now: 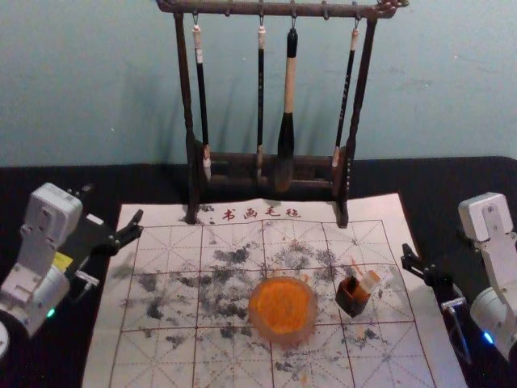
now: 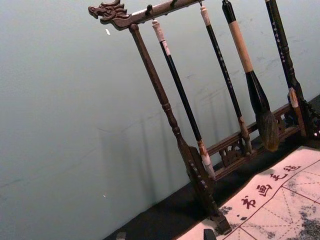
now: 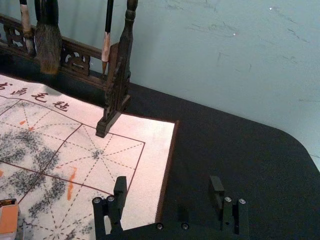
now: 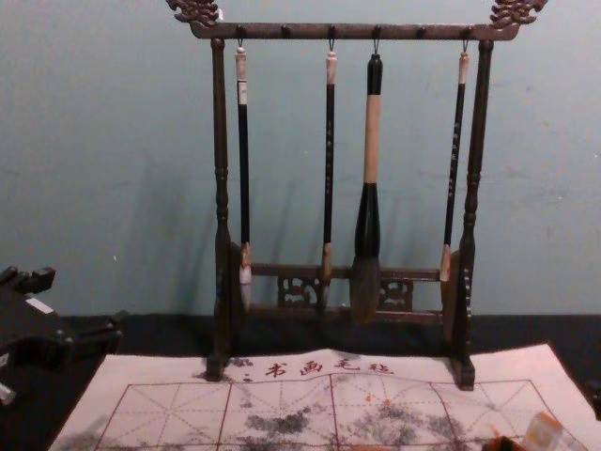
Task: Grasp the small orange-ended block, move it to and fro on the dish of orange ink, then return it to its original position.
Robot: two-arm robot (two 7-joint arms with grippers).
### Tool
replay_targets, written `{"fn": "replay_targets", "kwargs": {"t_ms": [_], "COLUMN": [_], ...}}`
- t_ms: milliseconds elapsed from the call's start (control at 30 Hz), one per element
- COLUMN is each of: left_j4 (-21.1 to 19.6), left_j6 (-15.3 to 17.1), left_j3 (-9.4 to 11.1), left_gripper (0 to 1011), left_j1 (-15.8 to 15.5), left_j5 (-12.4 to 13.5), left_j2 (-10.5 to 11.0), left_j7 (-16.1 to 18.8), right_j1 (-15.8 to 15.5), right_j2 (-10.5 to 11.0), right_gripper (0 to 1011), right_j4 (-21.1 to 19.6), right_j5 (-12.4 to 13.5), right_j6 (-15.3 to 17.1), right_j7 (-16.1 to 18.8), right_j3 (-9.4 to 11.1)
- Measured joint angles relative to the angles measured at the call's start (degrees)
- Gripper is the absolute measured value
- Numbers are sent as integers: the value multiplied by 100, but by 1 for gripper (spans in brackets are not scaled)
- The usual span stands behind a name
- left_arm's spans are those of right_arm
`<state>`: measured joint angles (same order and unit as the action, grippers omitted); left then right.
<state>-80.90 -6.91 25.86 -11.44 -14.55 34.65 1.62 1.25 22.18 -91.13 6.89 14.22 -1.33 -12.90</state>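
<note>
Behind everything we see a plain blue-green wall [image 1: 97, 81], and below it a black tabletop [image 1: 485, 179] with a white gridded mat [image 1: 103, 356] spread over it, marked by grey and orange smudges. A dark carved wooden rack [image 4: 300, 31] stands at the mat's far edge, with four brushes [image 4: 373, 141] hanging from it.

Our small block [image 1: 369, 281] is on the mat, just beside the dish on the robot's right. It looks pale and somewhat see-through, with a flat, soft orange end that the right wrist view catches partly, and in the head view it seems tilted. Close up against it is a dark, squarish little holder [image 1: 352, 301] with orange stains about its top; we cannot tell whether the block sits in it or only leans there. The round dish [image 1: 279, 339] has a pale, cloudy rim around a broad patch of orange ink [image 1: 282, 303].

The right gripper [image 1: 435, 241] is over the mat's right-hand edge, clear of the block; in its own wrist view we see its fingers [image 3: 119, 190] spread wide with nothing between them. The left gripper [image 4: 81, 301] is by the mat's left side, its claw parted too and holding nothing.
</note>
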Motion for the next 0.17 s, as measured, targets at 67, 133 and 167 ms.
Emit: {"fn": "replay_targets", "kwargs": {"t_ms": [67,133,167], "left_j4": [0,0,0], "left_j6": [0,0,0], "left_j3": [0,0,0], "left_gripper": [1001,1001,1001], "left_j1": [1,0,0], "left_j5": [0,0,0], "left_j2": [0,0,0], "left_j7": [0,0,0], "right_j1": [0,0,0], "right_j2": [2,2,2], "right_gripper": [1002,1000,1002], "right_j4": [-2,-3,-3], "right_j5": [1,2,2], "right_j6": [1,2,2], "right_j7": [2,3,3], "right_j3": [0,0,0]}}
